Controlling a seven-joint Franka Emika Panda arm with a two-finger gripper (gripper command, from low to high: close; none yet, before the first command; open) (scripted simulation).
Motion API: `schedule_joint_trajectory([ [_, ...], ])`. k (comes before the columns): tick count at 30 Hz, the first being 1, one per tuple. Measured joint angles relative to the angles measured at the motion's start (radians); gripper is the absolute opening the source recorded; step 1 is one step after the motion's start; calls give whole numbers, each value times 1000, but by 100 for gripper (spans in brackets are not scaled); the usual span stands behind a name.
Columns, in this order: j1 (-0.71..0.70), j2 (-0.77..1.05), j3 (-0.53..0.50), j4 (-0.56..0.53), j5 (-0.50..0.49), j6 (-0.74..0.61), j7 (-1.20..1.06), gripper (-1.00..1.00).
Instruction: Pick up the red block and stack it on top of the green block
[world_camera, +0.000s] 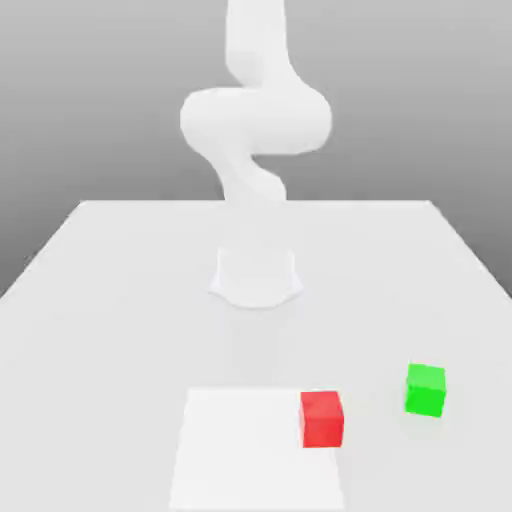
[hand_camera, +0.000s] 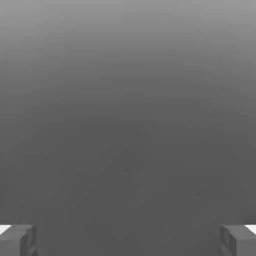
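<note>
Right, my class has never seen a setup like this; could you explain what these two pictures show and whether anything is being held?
The machine is a white robot arm, a Franka Panda, drawn by a simulator. The exterior view comes from a camera off the arm; the hand view comes from one mounted on its hand. On the pale table lies a white square, with a red block over its edge on the exterior view's right. Further right sits a green block. In the hand view, the two fingers of the end effector stand wide apart with nothing between them, so nothing is held.
</note>
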Motion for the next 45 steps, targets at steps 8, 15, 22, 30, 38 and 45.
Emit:
schedule_joint_trajectory([
  [8, 60, 303, 21, -158, 66, 169, 10, 0],
  [15, 90, 556, 70, -292, 64, 314, 61, 0],
  [22, 120, 807, 73, -382, -46, 479, 175, 0],
  [30, 146, 973, 40, -361, -79, 619, 201, -100],
  [38, 134, 848, 56, -380, -59, 514, 186, -100],
  [45, 211, 720, 119, -392, -1, 397, -32, -100],
])
